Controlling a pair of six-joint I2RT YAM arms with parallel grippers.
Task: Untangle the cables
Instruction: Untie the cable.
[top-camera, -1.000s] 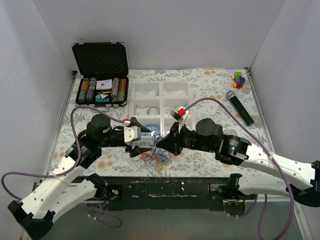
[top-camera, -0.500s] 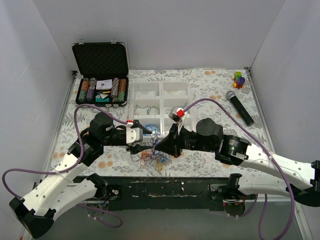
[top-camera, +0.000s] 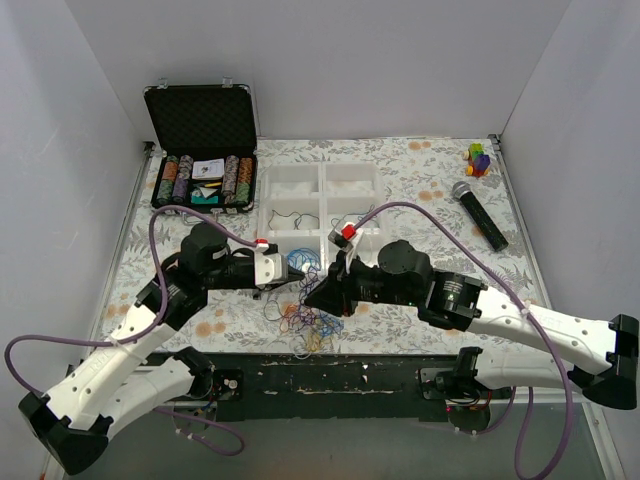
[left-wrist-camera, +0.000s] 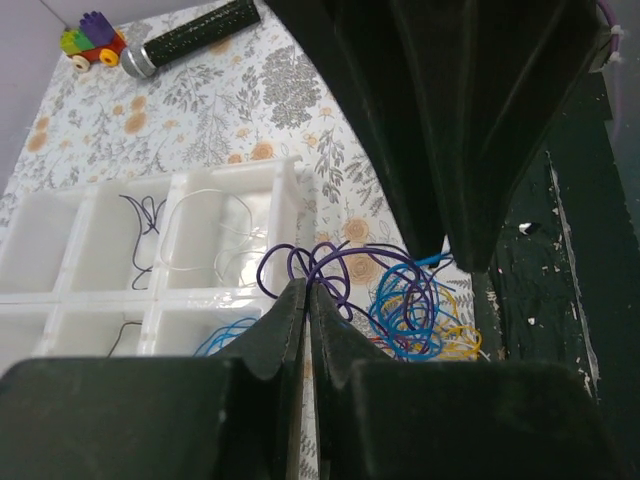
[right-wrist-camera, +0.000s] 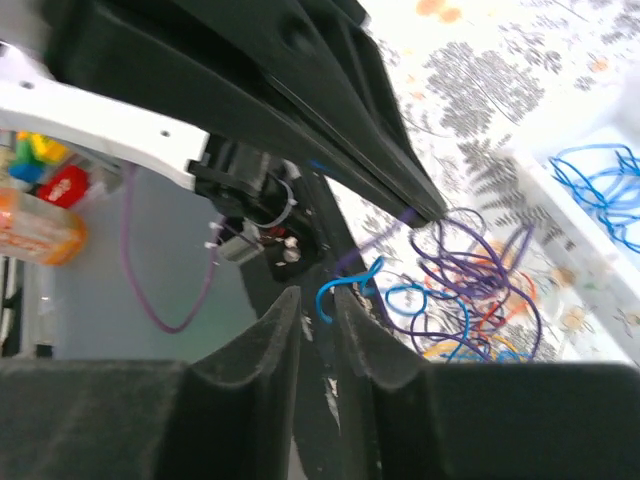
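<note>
The cables (top-camera: 305, 322) lie as a loose tangle of blue, purple, orange and yellow wires near the table's front edge, between my two grippers. The left wrist view shows the tangle (left-wrist-camera: 415, 305) just past my left gripper (left-wrist-camera: 307, 290), which is shut on a purple cable looping off its tip. From above, that left gripper (top-camera: 290, 272) sits at the tangle's upper left. My right gripper (right-wrist-camera: 318, 300) stands open by a narrow gap, with the curled end of a blue cable (right-wrist-camera: 345, 285) at its fingertips. Seen from above, my right gripper (top-camera: 312, 297) hangs over the tangle's right side.
A white compartment tray (top-camera: 322, 187) stands just behind the tangle, with sorted blue strands (left-wrist-camera: 225, 335) and black strands in its cells. An open poker chip case (top-camera: 203, 150) is at the back left. A microphone (top-camera: 480, 215) and a small toy (top-camera: 479, 158) lie at the back right.
My left gripper has closed on the purple cable. My right gripper has opened from shut and shifted left and nearer the front edge, over the tangle.
</note>
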